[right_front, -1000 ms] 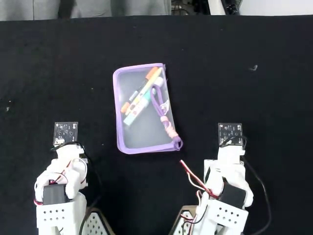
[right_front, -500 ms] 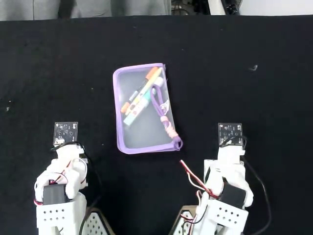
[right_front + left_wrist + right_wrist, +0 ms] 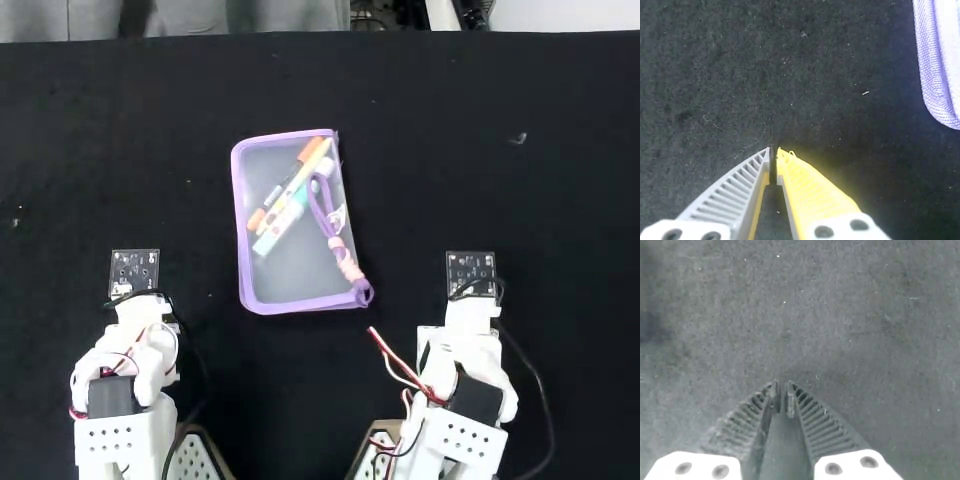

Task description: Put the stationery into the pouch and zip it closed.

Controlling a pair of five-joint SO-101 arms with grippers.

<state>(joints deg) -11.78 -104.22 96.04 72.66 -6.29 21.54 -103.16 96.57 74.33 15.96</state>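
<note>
While both arms sit folded at the near edge of the black table (image 3: 520, 120), the pouch (image 3: 295, 225) lies flat near the middle of it, well apart from either arm; it is a purple-edged pouch with a clear face, its long side running away from the arms; several pens (image 3: 290, 190) lie slantwise inside its far half, seen through the clear face, an orange one uppermost; a purple strap (image 3: 335, 235) trails down the pouch's right side to a loop at the near right corner; whether the zip is drawn fully shut I cannot tell; the left gripper (image 3: 774, 152) hangs over bare table, its grey and yellow fingers pressed together on nothing, a rounded corner of the pouch off to one side; the right gripper (image 3: 781, 390) likewise hangs over bare table, fingers all but touching, empty.
</note>
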